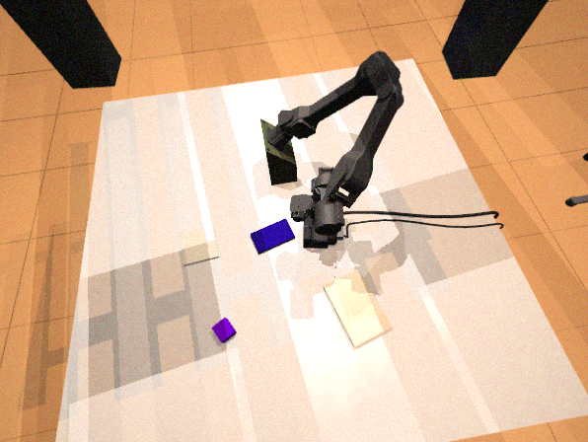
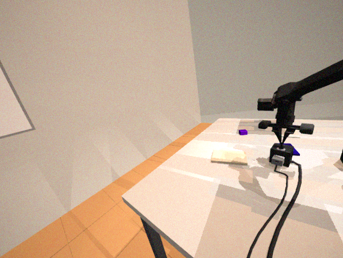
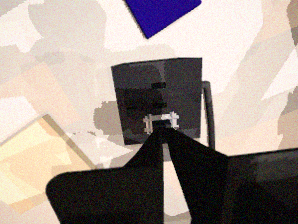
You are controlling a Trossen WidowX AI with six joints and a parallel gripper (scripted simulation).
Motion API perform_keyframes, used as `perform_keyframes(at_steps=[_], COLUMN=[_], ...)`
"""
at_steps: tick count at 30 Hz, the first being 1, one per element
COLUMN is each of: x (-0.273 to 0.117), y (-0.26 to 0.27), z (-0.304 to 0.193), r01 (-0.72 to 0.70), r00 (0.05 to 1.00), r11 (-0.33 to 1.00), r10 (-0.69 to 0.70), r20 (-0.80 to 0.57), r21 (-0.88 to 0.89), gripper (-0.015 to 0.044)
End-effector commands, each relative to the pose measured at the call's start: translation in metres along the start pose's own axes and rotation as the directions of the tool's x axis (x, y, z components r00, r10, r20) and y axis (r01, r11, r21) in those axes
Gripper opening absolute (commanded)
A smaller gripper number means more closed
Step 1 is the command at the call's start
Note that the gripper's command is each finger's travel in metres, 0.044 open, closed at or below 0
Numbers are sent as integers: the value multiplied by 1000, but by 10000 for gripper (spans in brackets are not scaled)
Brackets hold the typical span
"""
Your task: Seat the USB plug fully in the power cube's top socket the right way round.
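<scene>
Non-task items on white table (image 1: pixel 444 345): flat blue rectangular card (image 1: pixel 272 236) lying near the table's middle; the wrist view shows one corner of it (image 3: pixel 162 14). Small purple block (image 1: pixel 224 330) toward the near-left part of the table, well apart from the card, also seen by the far edge in the exterior view (image 2: pixel 243 132). Cream flat slab (image 1: pixel 357 308) right of centre, toward the near edge, lying at an angle to the table edges. Smaller pale cream tile (image 1: pixel 198 248) left of the blue card. Dark green-edged panel (image 1: pixel 279 154) standing tilted toward the far edge. Orange tiled floor (image 1: pixel 39 148) around the table; two dark posts (image 1: pixel 64 35) beyond the far corners.
</scene>
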State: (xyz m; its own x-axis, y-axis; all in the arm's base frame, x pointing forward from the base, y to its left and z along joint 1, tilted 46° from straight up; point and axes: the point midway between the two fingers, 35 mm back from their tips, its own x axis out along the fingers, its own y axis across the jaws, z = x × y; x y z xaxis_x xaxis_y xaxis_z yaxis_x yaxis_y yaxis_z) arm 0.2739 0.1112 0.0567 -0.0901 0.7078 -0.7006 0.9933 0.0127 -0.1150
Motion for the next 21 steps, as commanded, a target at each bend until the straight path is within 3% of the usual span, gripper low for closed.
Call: perform_keyframes(at_steps=[1,7,11,21], x=[2,2,0,0], y=[-1,-1,0,0], z=[-1,-1,0,0], r01=[5,5,0,0], r00=[1000,1000,1000,1000], r11=[1000,1000,1000,1000], r10=[-5,-5,0,0], r20=[-1,-1,0,0], r21=[-2,-2,0,0], gripper=[0,0,95,95])
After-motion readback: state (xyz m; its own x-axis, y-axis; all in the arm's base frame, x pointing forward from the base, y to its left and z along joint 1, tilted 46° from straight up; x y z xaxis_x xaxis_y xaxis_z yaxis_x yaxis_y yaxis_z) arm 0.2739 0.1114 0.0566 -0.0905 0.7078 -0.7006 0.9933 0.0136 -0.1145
